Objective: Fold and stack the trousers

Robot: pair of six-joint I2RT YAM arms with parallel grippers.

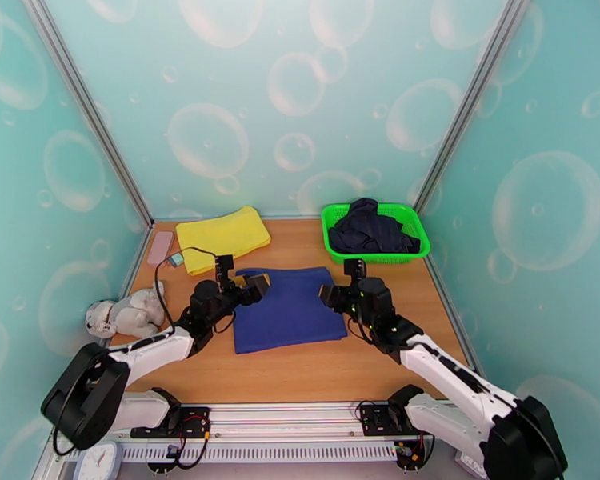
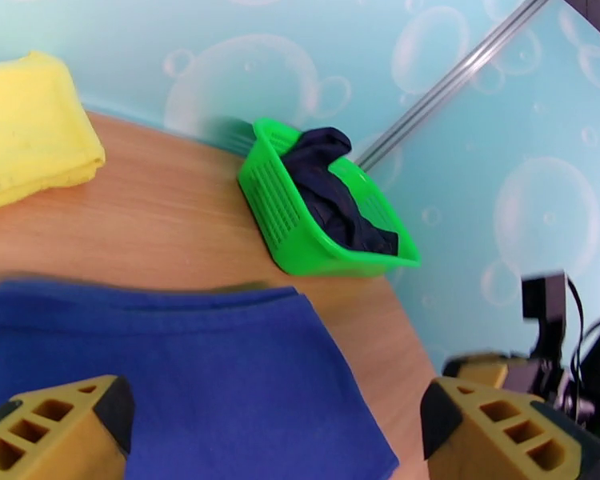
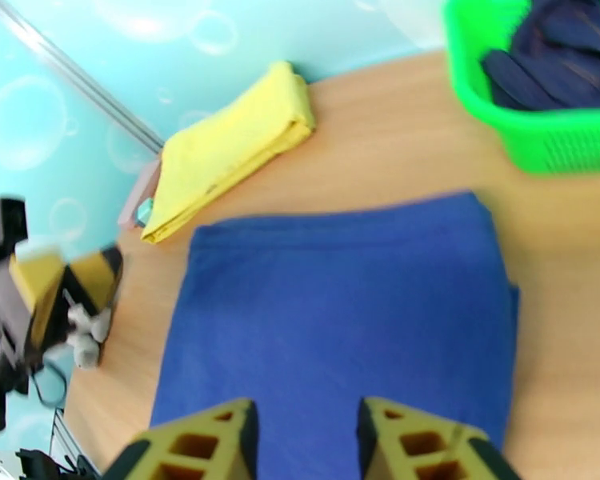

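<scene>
The trousers (image 1: 288, 314) lie folded into a flat blue pad on the table (image 1: 316, 374), just in front of the green basket (image 1: 333, 251) and a little to its left. The pad is almost square; its slightly longer axis runs from left to right, and its far edge points toward the basket, which holds a dark garment (image 1: 370, 228). The left gripper (image 1: 259, 286) is over the pad's corner far from the basket, jaws spread wide, holding nothing. The right gripper (image 1: 326, 295) is over the edge nearer the basket, jaws apart more narrowly, also empty. Whether the fingers touch the cloth I cannot tell. A yellow cloth (image 1: 222, 236) lies well left of the basket
</scene>
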